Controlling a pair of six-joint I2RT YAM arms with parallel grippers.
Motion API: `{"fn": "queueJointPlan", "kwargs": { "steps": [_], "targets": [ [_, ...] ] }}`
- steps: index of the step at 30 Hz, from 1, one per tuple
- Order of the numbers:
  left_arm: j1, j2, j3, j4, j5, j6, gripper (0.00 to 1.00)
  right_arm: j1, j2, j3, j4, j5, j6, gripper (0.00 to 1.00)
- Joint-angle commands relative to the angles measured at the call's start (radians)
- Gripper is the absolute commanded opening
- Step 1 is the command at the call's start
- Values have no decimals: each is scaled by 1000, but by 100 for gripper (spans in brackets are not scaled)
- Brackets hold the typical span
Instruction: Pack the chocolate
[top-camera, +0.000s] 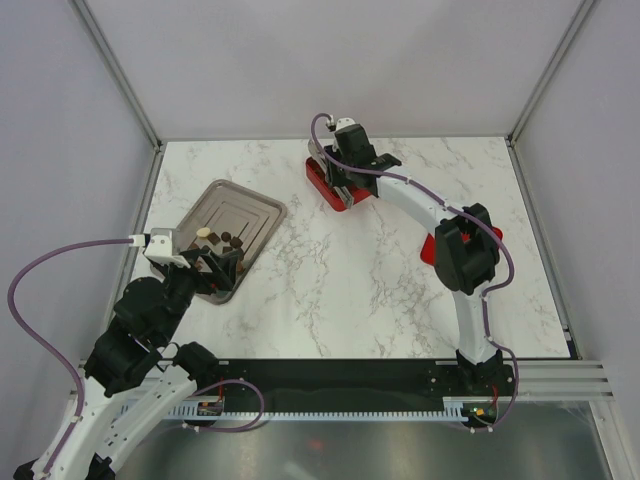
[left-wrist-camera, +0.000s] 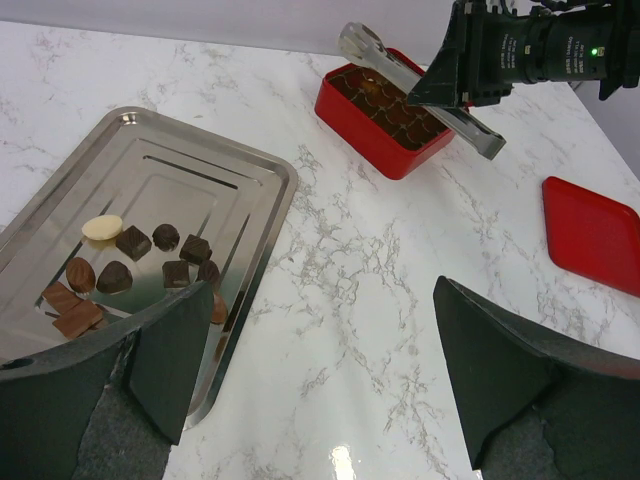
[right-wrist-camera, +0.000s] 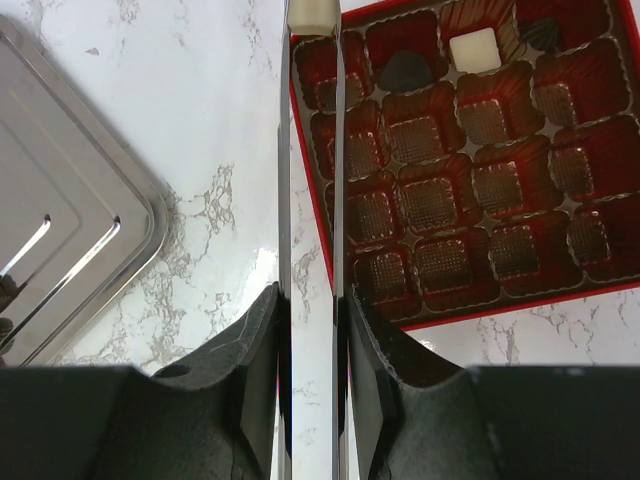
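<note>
Several chocolate pieces (left-wrist-camera: 133, 242), mostly dark, lie in the steel tray (left-wrist-camera: 255, 160) at the left, where the left gripper (left-wrist-camera: 320, 340) hovers with its fingers spread. At upper centre the right gripper (right-wrist-camera: 312, 300) pinches the tongs (right-wrist-camera: 284, 150), which hold a cream piece (right-wrist-camera: 312, 14) between their tips at the edge of the red box (left-wrist-camera: 368, 135). Three more chocolates (right-wrist-camera: 473, 48) sit inside the box. The red lid (left-wrist-camera: 595, 235) lies at the right.

On my overhead feed, the marble table (top-camera: 360, 280) carries a steel tray (top-camera: 245, 205) at nine o'clock, a red gridded box (top-camera: 322, 182) near twelve and a flat red lid (top-camera: 428, 249) at three. Metal tongs (left-wrist-camera: 385, 62) slant over the box.
</note>
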Motion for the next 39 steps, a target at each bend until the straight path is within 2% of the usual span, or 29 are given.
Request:
{"fn": "queueJointPlan", "kwargs": {
  "steps": [1, 10, 24, 35, 39],
  "targets": [
    [3, 10, -1, 44, -15, 38, 100, 1, 11, 1, 5, 2, -3, 35],
    [2, 10, -1, 44, -15, 38, 100, 1, 46, 2, 0, 13, 3, 36],
    [2, 10, 0, 44, -15, 39, 100, 1, 32, 13, -4, 16, 5, 47],
    [2, 6, -3, 44, -15, 38, 100, 9, -61, 8, -27, 13, -14, 45],
    [2, 13, -1, 47, -12, 39, 100, 58, -83, 1, -30, 34, -18, 45]
  ]
}}
